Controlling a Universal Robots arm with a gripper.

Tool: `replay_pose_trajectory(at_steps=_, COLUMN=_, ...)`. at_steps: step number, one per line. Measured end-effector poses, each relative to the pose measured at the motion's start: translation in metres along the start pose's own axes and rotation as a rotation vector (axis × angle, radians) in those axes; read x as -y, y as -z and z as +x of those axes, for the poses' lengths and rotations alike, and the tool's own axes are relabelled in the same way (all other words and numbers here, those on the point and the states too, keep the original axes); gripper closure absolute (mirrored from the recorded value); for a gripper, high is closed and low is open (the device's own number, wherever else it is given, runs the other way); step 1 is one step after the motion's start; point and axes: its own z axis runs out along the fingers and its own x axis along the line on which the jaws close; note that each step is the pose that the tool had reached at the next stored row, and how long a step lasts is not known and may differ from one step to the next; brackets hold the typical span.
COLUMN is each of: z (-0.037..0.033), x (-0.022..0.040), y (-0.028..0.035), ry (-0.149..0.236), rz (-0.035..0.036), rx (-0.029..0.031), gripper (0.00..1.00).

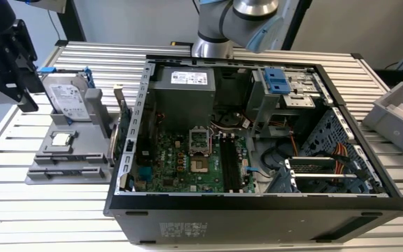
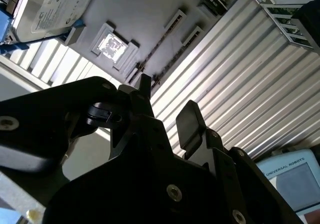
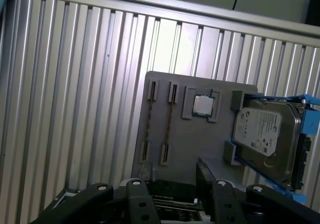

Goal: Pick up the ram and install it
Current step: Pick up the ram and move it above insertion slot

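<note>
Two thin ram sticks stand on edge in the slots of a grey holder [image 3: 185,139]; one ram stick [image 3: 170,120] lies beside the other [image 3: 147,126]. The second wrist view shows a ram stick [image 2: 156,48] as a thin dotted line on that holder. My black gripper [image 3: 175,176] hangs above the holder's ram end, open, with nothing between its fingers [image 2: 190,121]. In the exterior view the gripper [image 1: 16,73] is high at the left, above the holder [image 1: 69,157]. The black motherboard slots [image 1: 230,163] lie inside the open computer case [image 1: 257,202].
On the holder sit a silver hard drive in a blue frame [image 3: 267,134] and a square processor chip [image 3: 202,105]. A green expansion card with a metal bracket [image 1: 123,118] stands between holder and case. Grey bins [image 1: 401,113] stand at the exterior view's right on the ribbed metal table [image 3: 65,99].
</note>
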Motion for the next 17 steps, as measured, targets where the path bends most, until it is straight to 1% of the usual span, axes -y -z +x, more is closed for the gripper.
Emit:
replay_pose_trajectory(at_steps=5, z=0.0001, x=-0.0001, y=-0.0027, ry=0.000, rz=0.0000, rx=0.0000, gripper=0.00)
replay_pose_trajectory(at_steps=17, z=0.0006, x=-0.0001, y=-0.0119, ry=0.000, rz=-0.0001, rx=-0.0001, gripper=0.00)
